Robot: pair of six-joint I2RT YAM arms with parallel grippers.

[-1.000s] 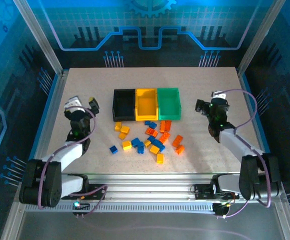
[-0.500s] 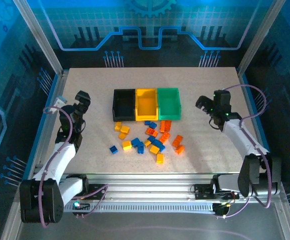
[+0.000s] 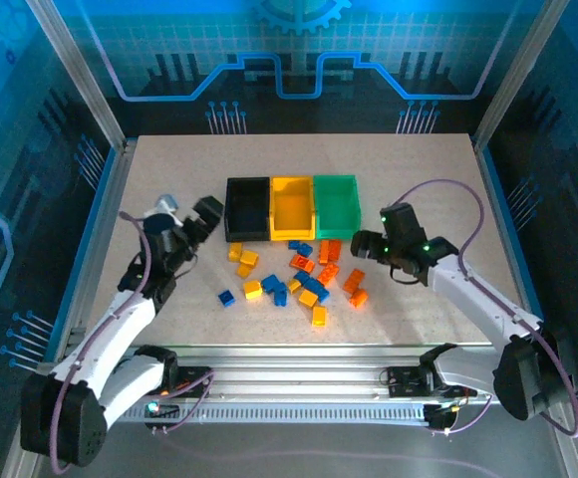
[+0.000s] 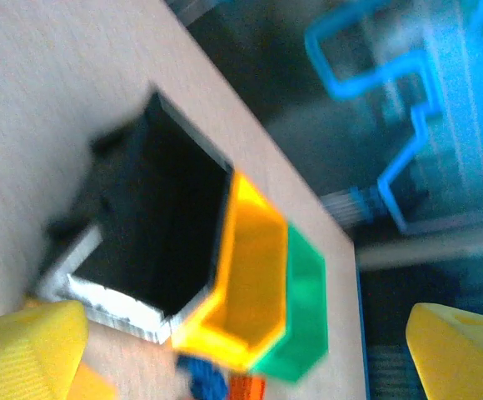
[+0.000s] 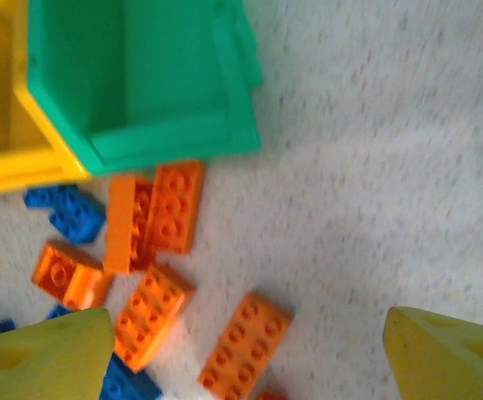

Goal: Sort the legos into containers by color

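The legos (image 3: 299, 274), yellow, blue and orange, lie scattered in front of the containers: a black bin (image 3: 247, 207), a yellow bin (image 3: 291, 206) and a green bin (image 3: 335, 204) joined in a row. My left gripper (image 3: 201, 221) hovers open just left of the black bin (image 4: 154, 217), its yellow fingertips (image 4: 25, 350) wide apart with nothing between them. My right gripper (image 3: 364, 244) hangs open over the right side of the pile. An orange lego (image 5: 246, 346) lies on the table under the gap between its fingers (image 5: 450, 350), with two more orange legos (image 5: 150, 312) to its left.
The green bin (image 5: 141, 75) and yellow bin (image 5: 0, 125) stand just beyond the right gripper. Blue legos (image 5: 67, 208) lie by the yellow bin's front. A metal frame rail (image 3: 299, 354) runs along the table's near edge. Bare table (image 3: 419, 179) lies right of the bins.
The left arm has swung right, up to the black bin. The right arm has come left and down, over the orange legos at the pile's right side.
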